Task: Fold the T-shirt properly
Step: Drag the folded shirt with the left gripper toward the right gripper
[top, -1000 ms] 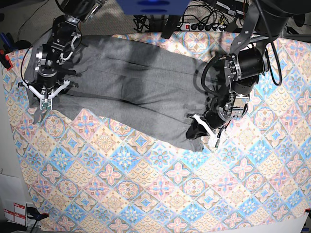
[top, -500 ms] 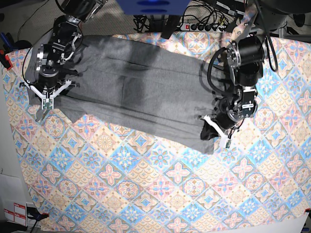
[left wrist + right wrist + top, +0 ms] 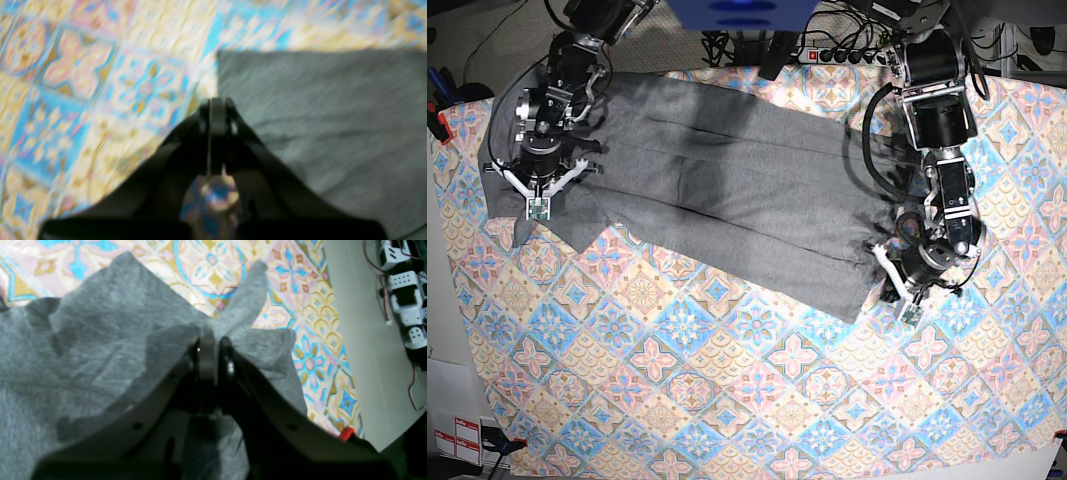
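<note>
The view is blurred. The left hand (image 3: pixel 217 110), fingertips pressed together, sits at the straight edge of the T-shirt (image 3: pixel 327 126), which lies flat over the pastel patterned tablecloth (image 3: pixel 100 86).

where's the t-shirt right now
In the base view the T-shirt lies spread across the upper half of the tablecloth, stretched between the right gripper at the left and the left gripper at the right.

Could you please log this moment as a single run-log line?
phase: stretching flat | T-shirt: spread on tablecloth | left hand: shut, at shirt corner | right hand: shut on T-shirt
</note>
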Robot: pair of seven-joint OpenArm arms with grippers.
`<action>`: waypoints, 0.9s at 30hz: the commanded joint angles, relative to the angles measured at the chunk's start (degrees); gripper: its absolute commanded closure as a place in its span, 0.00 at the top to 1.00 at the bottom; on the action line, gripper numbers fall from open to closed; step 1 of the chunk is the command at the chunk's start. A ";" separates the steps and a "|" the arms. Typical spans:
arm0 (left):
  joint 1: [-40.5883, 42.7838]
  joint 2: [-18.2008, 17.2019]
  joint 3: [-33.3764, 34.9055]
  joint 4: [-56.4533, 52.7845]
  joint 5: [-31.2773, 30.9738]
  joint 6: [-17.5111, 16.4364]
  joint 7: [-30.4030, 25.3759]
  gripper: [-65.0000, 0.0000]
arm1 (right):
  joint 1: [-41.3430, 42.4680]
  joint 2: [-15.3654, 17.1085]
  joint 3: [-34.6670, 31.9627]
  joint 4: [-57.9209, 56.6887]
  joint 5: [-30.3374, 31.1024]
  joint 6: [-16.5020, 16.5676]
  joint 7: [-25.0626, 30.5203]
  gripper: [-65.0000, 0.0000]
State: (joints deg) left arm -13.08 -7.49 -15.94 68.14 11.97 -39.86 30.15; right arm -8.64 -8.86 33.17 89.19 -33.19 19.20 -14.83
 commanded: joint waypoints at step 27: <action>-24.24 -1.79 -3.53 -45.68 -0.32 -0.14 -9.01 0.57 | 0.25 0.47 0.19 1.32 0.00 -0.61 1.25 0.03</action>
State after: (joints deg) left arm -35.29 -8.75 -19.59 21.58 11.66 -39.75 20.08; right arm -8.80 -8.71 33.30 89.34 -33.23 19.22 -14.83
